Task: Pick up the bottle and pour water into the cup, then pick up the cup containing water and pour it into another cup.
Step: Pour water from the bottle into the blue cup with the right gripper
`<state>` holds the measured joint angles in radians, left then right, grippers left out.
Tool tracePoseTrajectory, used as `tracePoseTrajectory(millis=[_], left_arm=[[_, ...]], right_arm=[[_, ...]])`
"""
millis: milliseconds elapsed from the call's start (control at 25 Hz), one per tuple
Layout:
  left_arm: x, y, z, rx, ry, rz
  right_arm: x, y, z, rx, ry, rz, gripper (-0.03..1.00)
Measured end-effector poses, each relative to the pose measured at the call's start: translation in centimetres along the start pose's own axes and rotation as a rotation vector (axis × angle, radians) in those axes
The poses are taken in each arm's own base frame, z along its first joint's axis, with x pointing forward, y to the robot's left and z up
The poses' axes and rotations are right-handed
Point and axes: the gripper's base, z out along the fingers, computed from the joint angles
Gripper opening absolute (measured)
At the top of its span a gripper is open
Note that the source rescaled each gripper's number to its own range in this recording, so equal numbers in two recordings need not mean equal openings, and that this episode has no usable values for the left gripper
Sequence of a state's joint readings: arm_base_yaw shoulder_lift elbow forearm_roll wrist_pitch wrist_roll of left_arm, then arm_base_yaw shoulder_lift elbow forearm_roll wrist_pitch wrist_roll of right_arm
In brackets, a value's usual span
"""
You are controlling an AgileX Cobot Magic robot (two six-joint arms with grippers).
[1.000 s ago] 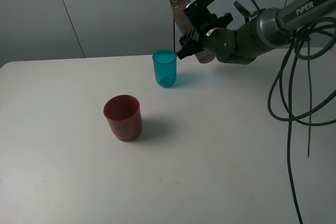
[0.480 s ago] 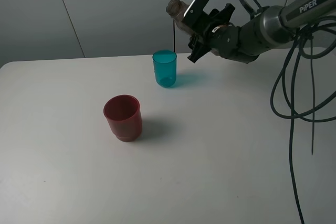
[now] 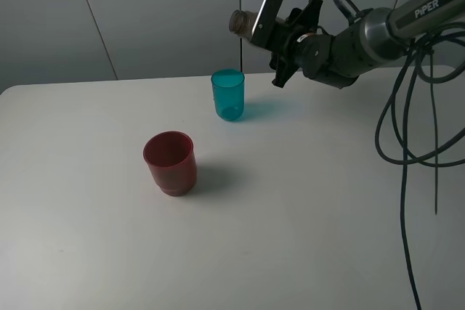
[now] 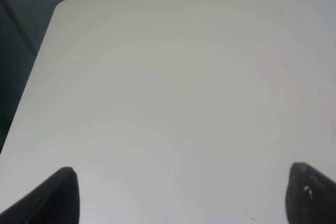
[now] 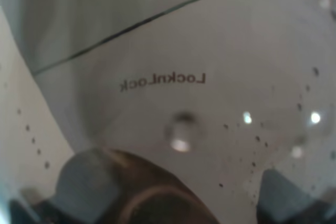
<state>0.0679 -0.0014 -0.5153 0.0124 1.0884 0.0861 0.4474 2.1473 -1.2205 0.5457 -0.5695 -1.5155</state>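
The right claw (image 3: 270, 34) is clamped across the body of the bottle (image 3: 240, 22), which hangs in the air tipped almost flat. Its open mouth points toward 9 o'clock in the high view. The teal cup (image 3: 228, 95) stands upright on the desk (image 3: 290, 215) below the mouth, a shade toward 7 o'clock of it. No stream of water shows, and I cannot tell how much is in the bottle or the cup. The red cup (image 3: 170, 162) stands apart, at 7 o'clock of the teal one. The left claw (image 4: 181, 195) hangs over bare desk with its jaws spread wide, holding nothing.

In the right wrist view the bottle's wall is smooth, see-through plastic speckled with droplets. I judge it light, fairly stiff but able to dent under a hard squeeze, and likely slick where wet. A grip around the middle of the body, as now, looks right for tipping it.

The teal cup looks thin, light and slightly tapered, so it could slide up out of a loose grip or be knocked over by a stray nudge. It is probably best taken around the side wall about halfway up, firmly but without crushing. The red cup is wide and squat, so it should stand steady while being filled.
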Motion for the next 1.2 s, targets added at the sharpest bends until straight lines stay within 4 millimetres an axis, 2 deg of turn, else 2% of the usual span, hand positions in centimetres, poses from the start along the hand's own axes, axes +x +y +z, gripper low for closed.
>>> tracePoseTrajectory(millis=[160,560,1200], left_arm=[[0.0,0.0,0.0,0.0,0.0,0.0],[0.0,0.0,0.0,0.0,0.0,0.0],[0.0,0.0,0.0,0.0,0.0,0.0]], right_arm=[[0.0,-0.06,0.0,0.006,0.0,-0.079,0.04],[0.8,-0.44,0.16,0.013,0.032,-0.123,0.04],[0.99,-0.55,0.16,0.018,0.053,-0.326,0.04]])
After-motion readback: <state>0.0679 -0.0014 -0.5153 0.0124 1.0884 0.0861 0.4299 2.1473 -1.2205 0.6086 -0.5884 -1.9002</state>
